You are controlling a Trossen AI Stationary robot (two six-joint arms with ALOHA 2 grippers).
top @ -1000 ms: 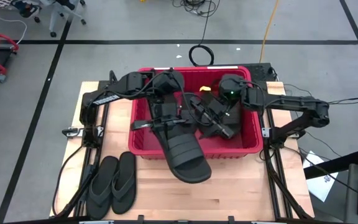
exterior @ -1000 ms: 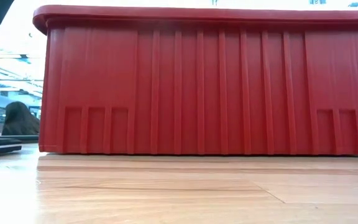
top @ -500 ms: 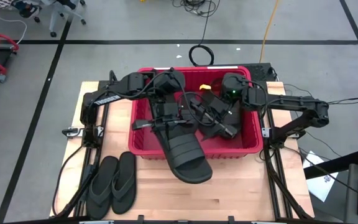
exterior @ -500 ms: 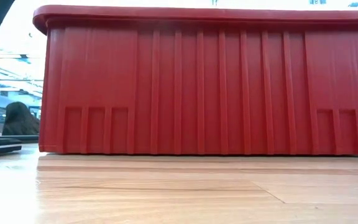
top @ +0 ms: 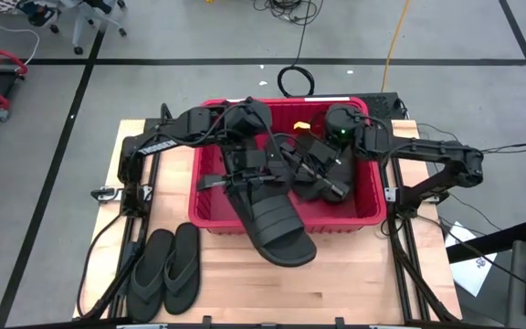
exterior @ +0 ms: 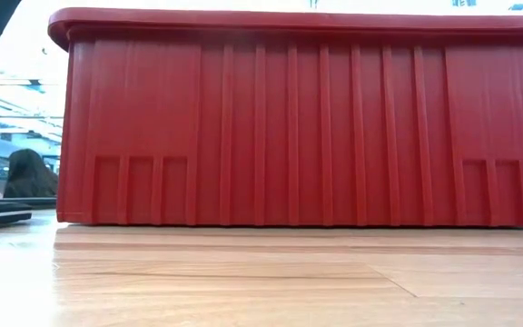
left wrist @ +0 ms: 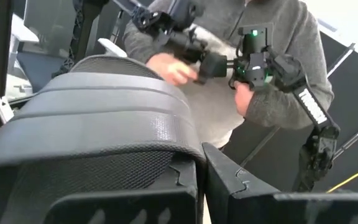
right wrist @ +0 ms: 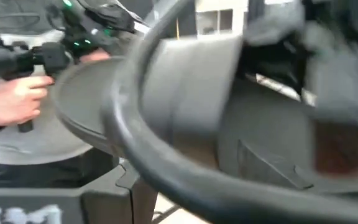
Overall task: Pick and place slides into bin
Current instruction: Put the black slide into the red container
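Observation:
The red bin stands mid-table; its near wall fills the low view. My left gripper hovers over the bin's left half, shut on a black band-strap slide that juts out over the near rim. Over the right half, my right gripper is open above other dark slides lying in the bin. In its wrist view, its fingers stand apart, with a band-strap slide close ahead. Two thong slides lie flat, side by side, on the table's near left. My left gripper holds the slide by its far end, at the footbed's edge behind the ribbed band. The fingers come about level from the table's far side and lie along the slide. The slide hangs lifted clear, strap up, its free end past the bin's near rim.
A small yellow item on my right gripper shows over the bin's far part. A person's hands work control handles beyond the table's near edge. Bare wood stretches along the near right. Cables loop over the bin.
The free end of the slide in my left gripper has swung a little toward the table's right edge. My right gripper has shifted slightly over the bin.

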